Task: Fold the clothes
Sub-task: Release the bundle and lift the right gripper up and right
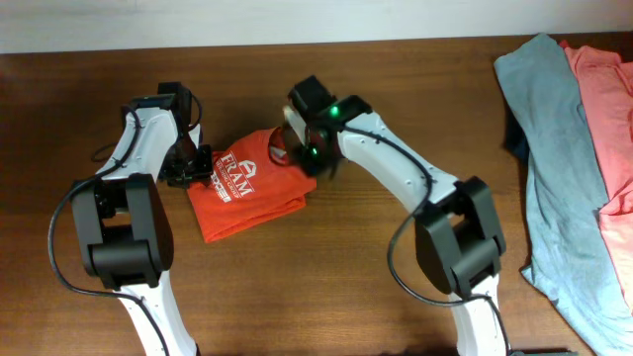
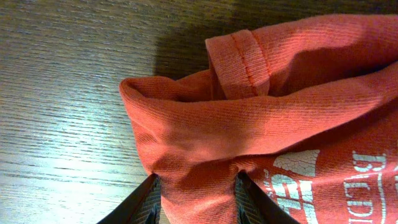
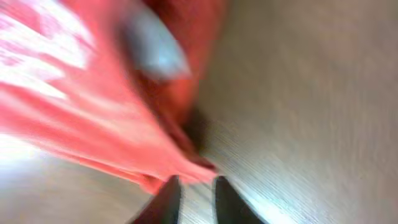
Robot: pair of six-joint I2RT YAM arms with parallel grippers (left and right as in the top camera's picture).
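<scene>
Brown wooden table [image 1: 297,297], with a grey T-shirt [image 1: 554,148] and a salmon-pink T-shirt [image 1: 608,109] spread at right. A folded orange-red T-shirt [image 1: 252,193] with white print is laid at centre, its left edge between the left gripper's open fingers; the right gripper [image 3: 194,199] is seen narrowly apart at its right edge.

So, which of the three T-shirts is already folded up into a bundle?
The orange-red T-shirt with white print. It is a compact folded bundle, while the grey T-shirt and the salmon-pink T-shirt lie spread out, overlapping, at the far right.
</scene>
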